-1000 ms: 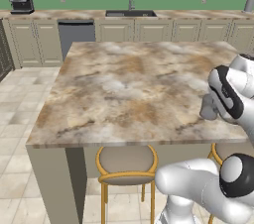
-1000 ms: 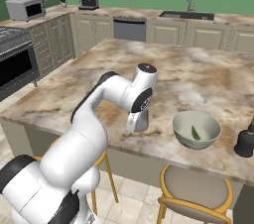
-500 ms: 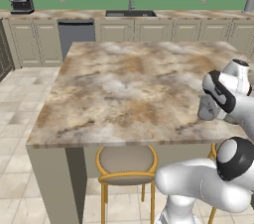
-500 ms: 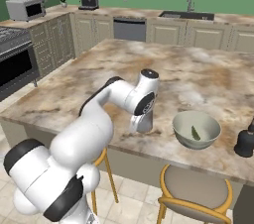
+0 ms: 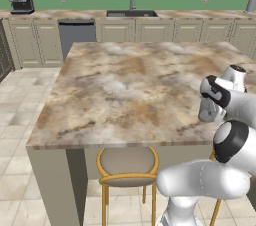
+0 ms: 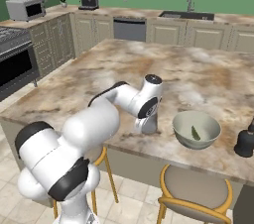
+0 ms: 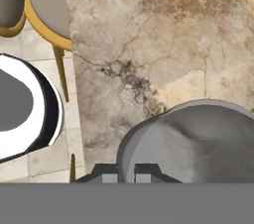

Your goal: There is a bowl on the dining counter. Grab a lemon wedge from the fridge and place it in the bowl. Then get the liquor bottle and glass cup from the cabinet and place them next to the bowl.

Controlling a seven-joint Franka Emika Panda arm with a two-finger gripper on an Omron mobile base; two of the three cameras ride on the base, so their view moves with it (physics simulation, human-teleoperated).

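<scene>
The green-grey bowl [image 6: 184, 136] stands on the marble dining counter [image 6: 173, 74] near its front edge, with a small green lemon wedge [image 6: 195, 132] inside. My gripper [image 6: 148, 117] points down just left of the bowl, shut on the rim of a grey glass cup [image 6: 147, 126]. The cup is at counter level, and I cannot tell whether it touches. From the left base view the gripper [image 5: 212, 103] and cup [image 5: 209, 114] are at the counter's right front. In the hand view the cup [image 7: 198, 139] bulges in front of my gripper [image 7: 126, 176]. A dark liquor bottle [image 6: 244, 141] stands right of the bowl.
Round stools with yellow frames stand under the counter's front edge [image 5: 127, 162] [image 6: 196, 188] [image 7: 47, 5]. Behind the island run cabinets with a sink [image 5: 131, 13], a coffee machine [image 5: 20, 1], and a stove and microwave [image 6: 26, 8] at the left.
The gripper with the cup has dropped slightly and edged toward the bowl, while the arm's elbow rose higher. Bowl and bottle have stayed put.
</scene>
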